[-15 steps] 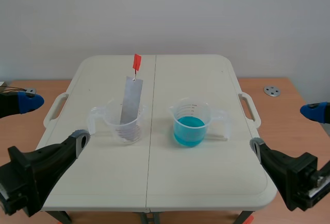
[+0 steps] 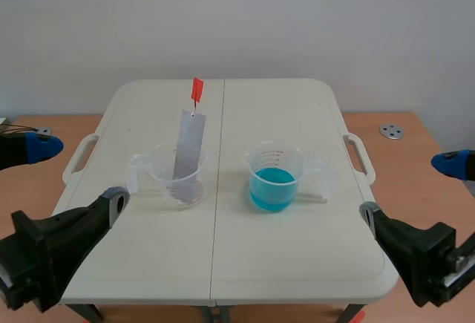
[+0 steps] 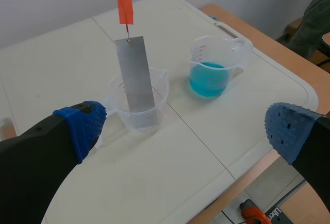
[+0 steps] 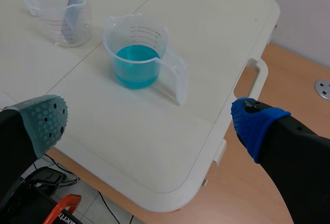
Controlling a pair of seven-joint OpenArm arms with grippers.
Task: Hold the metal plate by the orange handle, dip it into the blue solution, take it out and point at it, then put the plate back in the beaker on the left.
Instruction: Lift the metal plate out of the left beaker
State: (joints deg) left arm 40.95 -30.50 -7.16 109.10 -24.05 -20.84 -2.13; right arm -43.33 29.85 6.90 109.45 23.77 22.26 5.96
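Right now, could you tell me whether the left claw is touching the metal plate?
Apart. The left wrist view shows the left claw open, with bare table between it and the metal plate standing in the beaker.

I see the grey metal plate (image 2: 188, 147) standing in the clear beaker (image 2: 165, 176), leaning slightly toward 1 o'clock, with its orange handle (image 2: 197, 89) on a thin wire at the top. At that beaker's 3 o'clock, apart from it, a second beaker (image 2: 273, 152) holds the blue solution (image 2: 272, 189).
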